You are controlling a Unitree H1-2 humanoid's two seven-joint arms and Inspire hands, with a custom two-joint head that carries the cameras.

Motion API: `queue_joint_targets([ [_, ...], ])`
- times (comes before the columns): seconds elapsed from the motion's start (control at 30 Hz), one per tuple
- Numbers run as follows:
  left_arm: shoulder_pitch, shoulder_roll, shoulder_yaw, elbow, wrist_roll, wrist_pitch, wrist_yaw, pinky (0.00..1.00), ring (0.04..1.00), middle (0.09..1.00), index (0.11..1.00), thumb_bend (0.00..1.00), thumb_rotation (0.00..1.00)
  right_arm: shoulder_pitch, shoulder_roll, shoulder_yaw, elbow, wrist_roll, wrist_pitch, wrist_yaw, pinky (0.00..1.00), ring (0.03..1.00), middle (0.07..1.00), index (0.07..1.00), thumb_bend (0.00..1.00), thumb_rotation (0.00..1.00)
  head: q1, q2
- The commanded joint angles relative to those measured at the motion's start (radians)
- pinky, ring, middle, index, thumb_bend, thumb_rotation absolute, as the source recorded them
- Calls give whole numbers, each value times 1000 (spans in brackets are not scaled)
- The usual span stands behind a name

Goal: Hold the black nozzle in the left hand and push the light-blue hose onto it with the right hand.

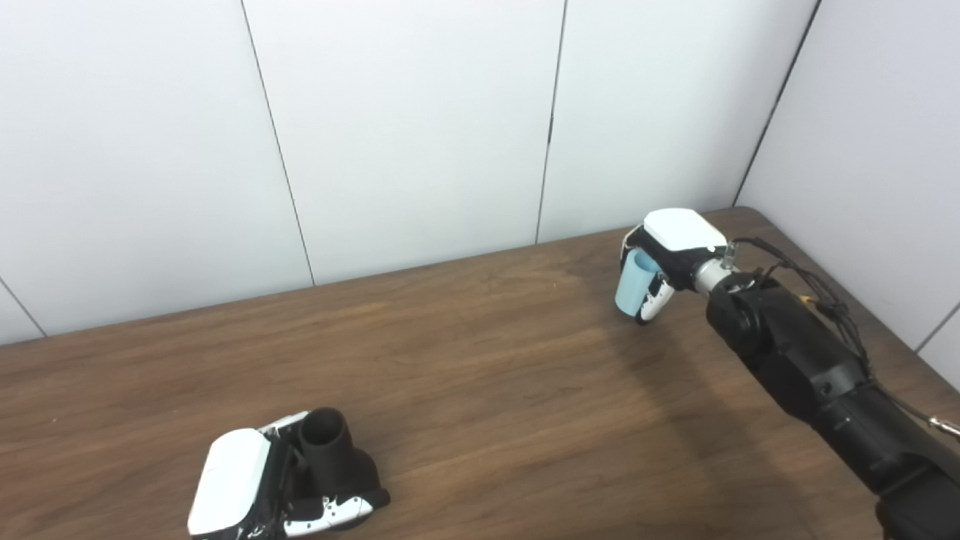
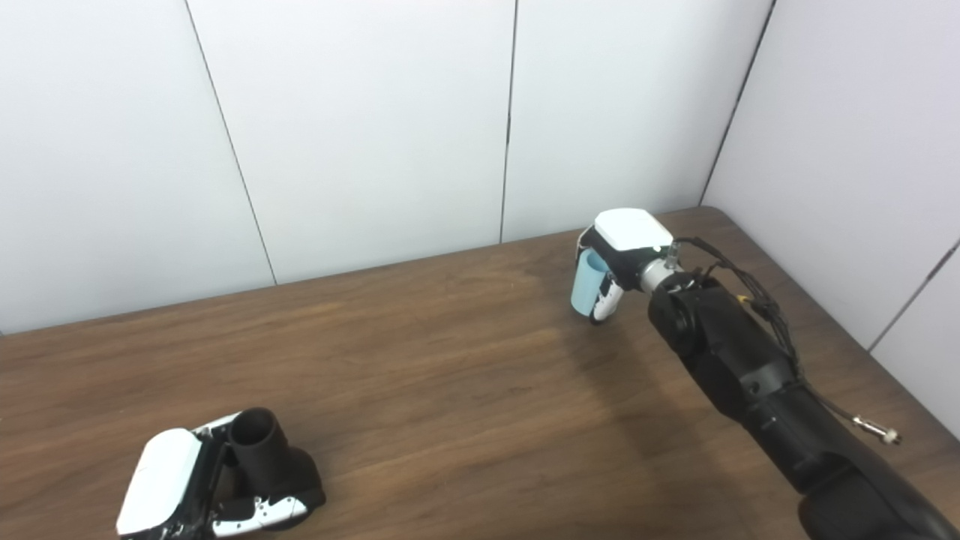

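Currently both parts are in hand but not yet joined. Left hand [image 1: 247, 487], lower left of the frame, is closed around the black nozzle [image 1: 330, 450]; the nozzle's round open mouth points up and toward the back wall, its wider base sitting low by the fingers, at or near the table [image 1: 480, 360]; contact cannot be judged. Right hand [image 1: 667, 259], upper right of the frame, grips the light-blue hose [image 1: 630, 291], a short piece whose open end shows at the top and whose lower end hangs below the fingers, above the wood.

Progress: grasping looks done on both sides. Left to do, by my reading: bring the two hands together across the middle of the frame, line the hose's end up with the nozzle's mouth, push on. The parts are well apart now.

Containers: none in view. Nozzle's bore is dark; nothing visible inside it.
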Motion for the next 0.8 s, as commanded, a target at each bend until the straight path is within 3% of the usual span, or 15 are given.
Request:
queue_joint_targets([
  [0.0,4,4,-13,-1,19,-3,-9,439,517,516,466,521,0,-25,-32,-40,-61,3,-18,-62,391,392,521,493,517,0,16,6],
  [0.13,9,-5,-21,1,23,-2,0,434,513,516,466,521,0,7,-10,-72,-194,7,10,-48,377,376,495,513,516,0,59,11],
  [0.33,13,-25,-43,8,43,10,-1,442,513,509,473,522,0,72,53,-122,-437,71,95,51,347,387,518,508,505,0,151,19],
  [0.57,15,-59,-66,19,80,31,10,435,514,502,477,523,0,109,145,-106,-713,123,159,204,342,385,511,498,498,0,264,29],
  [0.77,16,-79,-88,28,104,46,23,437,517,496,480,524,0,125,227,-93,-821,156,173,254,378,387,515,497,499,0,330,36],
])
